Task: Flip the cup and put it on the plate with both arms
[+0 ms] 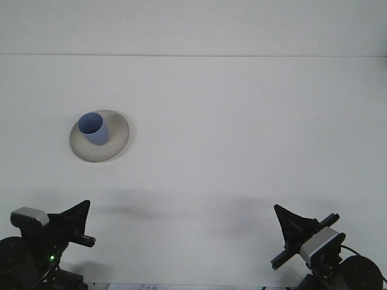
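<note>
A blue cup [94, 128] stands upright, mouth up, on a round off-white plate [118, 141] at the left of the white table. My left gripper [83, 212] is well above the table at the front left corner, shut, well short of the plate. At the front right corner sits my right gripper [283, 217], also shut, with nothing in it. Both are far from the cup.
The white table [242, 133] stretches back to a white wall, its far edge a thin line [193, 56]. Soft shadows of the arms lie on the near part of the table.
</note>
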